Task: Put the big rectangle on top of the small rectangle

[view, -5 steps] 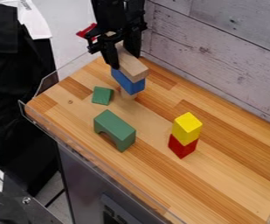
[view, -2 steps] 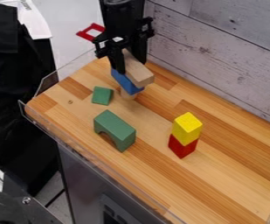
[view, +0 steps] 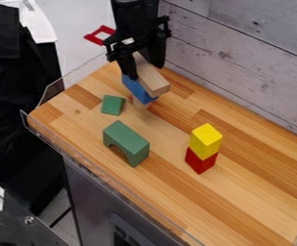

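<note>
Compared with one second ago, the pincer [view: 145, 71] and the long tan wooden block [view: 152, 80] have been shifted slightly to the right in the view, toward the wall. Very little change is noted since the latest earlier frame. The tan block is gripped by the pincer, one finger on each side, and is seen above the blue rectangular block [view: 136, 89], offset to its right; whether the two are touching cannot be told. The blue block is set over a small tan piece [view: 140, 103], which is partly hidden. The positions of the remaining blocks are unchanged.

Desk [view: 253, 192]: striped wooden top, edged by a clear guard [view: 52, 90]. A small green block [view: 113, 105] is placed near the tan piece, and a green arch-shaped block [view: 128, 139] is placed nearer the camera. To the right, a yellow block [view: 205, 140] is stacked on a red block [view: 201, 162].

Room: the desk is bordered by a whitish plank wall [view: 253, 53]. Beyond its far left corner, a red frame-shaped item [view: 88, 37] is seen; black cloth [view: 9, 96] is seen at the left.
</note>
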